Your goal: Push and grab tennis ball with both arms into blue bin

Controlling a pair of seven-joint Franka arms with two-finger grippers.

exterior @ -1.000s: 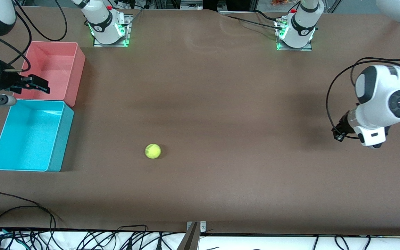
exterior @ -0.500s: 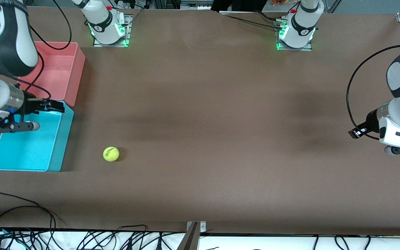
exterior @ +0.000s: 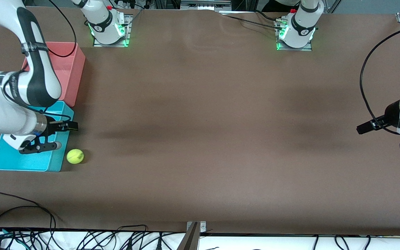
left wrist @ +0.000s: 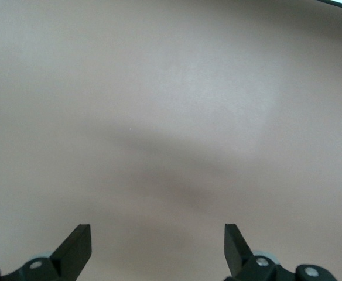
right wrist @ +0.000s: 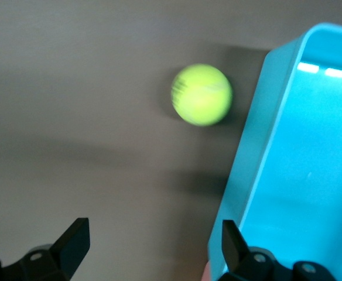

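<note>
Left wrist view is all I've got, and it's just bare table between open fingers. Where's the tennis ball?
Observer: The tennis ball lies on the table at the right arm's end, close beside the blue bin but outside it.
Operator: Is the right arm anywhere near it?
Observer: The right gripper hangs open over the bin's ball-side wall, holding nothing.
Operator: Anything else by that bin?
Observer: A pink bin sits beside it, farther from the front camera.
</note>
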